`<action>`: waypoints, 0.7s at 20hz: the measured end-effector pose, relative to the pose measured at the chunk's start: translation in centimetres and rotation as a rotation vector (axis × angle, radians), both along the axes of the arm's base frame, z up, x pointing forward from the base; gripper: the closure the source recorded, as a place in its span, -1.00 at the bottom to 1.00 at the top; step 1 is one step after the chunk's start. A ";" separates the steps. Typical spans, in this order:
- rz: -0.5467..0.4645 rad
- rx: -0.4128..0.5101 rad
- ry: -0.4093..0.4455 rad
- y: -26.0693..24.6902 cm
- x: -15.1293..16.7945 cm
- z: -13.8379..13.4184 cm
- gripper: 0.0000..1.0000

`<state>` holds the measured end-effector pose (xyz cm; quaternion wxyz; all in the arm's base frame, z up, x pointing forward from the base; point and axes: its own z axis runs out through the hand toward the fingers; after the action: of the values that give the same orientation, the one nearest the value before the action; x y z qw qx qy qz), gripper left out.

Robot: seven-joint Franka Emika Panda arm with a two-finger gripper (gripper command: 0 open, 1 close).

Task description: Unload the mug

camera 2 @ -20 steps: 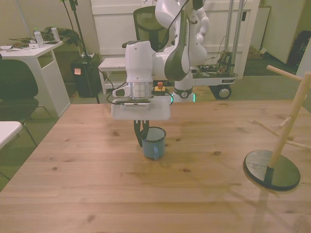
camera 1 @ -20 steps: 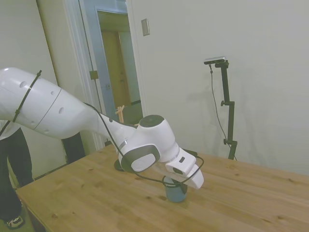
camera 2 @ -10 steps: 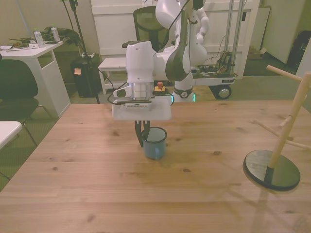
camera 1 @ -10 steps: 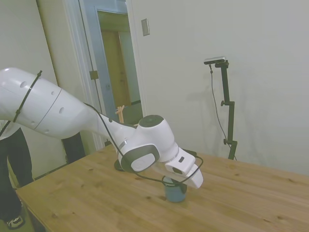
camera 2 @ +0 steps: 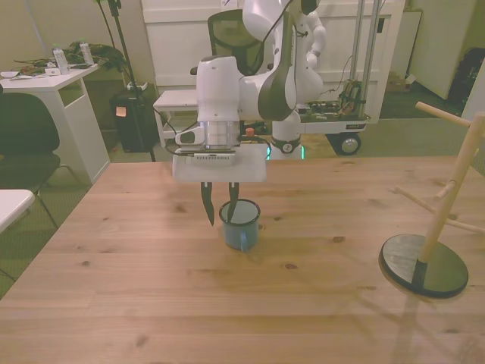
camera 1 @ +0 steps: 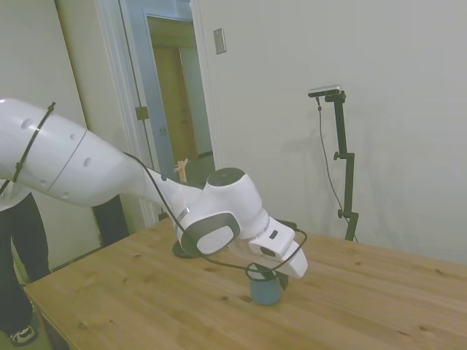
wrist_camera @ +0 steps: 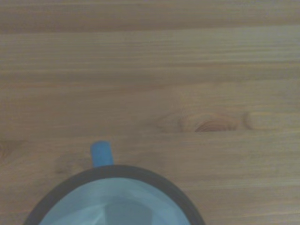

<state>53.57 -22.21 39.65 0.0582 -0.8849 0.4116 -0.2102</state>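
Observation:
The light-blue mug stands upright on the wooden table, its handle facing the camera in the front view. My gripper hangs just above it, open. One finger is outside the mug on the front view's left, and the other finger is over the rim on that same side. Neither finger presses on the mug wall. In the side view the mug sits under the white hand. The wrist view shows the mug's dark rim and pale inside and its blue handle.
A wooden peg stand with a round black base is at the front view's right edge of the table. A person's legs show beside the table at the side view's left. A desk and chairs stand beyond the table.
The fingers were shut on the mug's rim and have now spread apart, letting it go. The hand has risen a little. The mug has stayed in place.

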 end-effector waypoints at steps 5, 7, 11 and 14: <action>0.000 -0.031 -0.058 0.9 -1.4 5.2 -1.00; 0.020 -0.021 -0.075 2.4 -1.7 7.5 -1.00; 0.081 0.020 -0.068 7.3 -0.7 10.3 -1.00; 0.121 0.054 -0.017 10.7 1.0 10.3 -1.00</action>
<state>54.52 -11.47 49.96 0.0981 -0.9045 0.3622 -0.2028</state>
